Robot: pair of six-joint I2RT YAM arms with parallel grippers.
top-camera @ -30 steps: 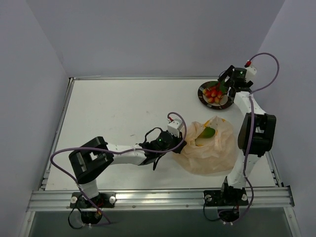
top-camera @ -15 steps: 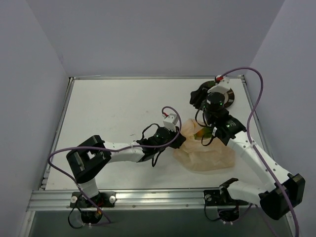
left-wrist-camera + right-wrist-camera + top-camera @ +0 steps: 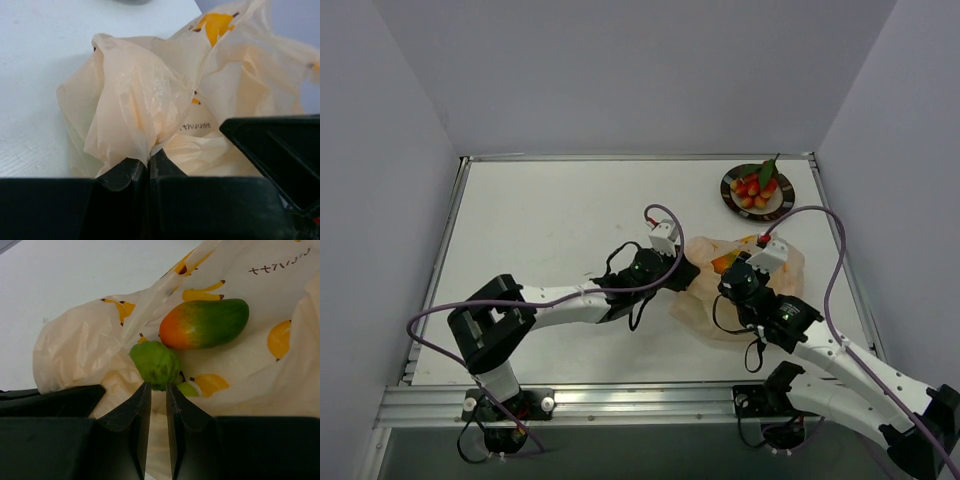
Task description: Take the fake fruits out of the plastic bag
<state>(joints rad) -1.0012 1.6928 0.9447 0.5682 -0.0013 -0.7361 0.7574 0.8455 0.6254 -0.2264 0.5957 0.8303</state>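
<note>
Right tool, moved from plate to plastic bag, nearly closed at green fruit; grip unclear.

A white table is enclosed on the left, far and right sides by plain pale grey-lilac walls. Its near edge is bordered by a metal rail. Everything is lit evenly and softly.

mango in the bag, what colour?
Orange at one end blending into green; the mango shows best in the right wrist view.
</note>
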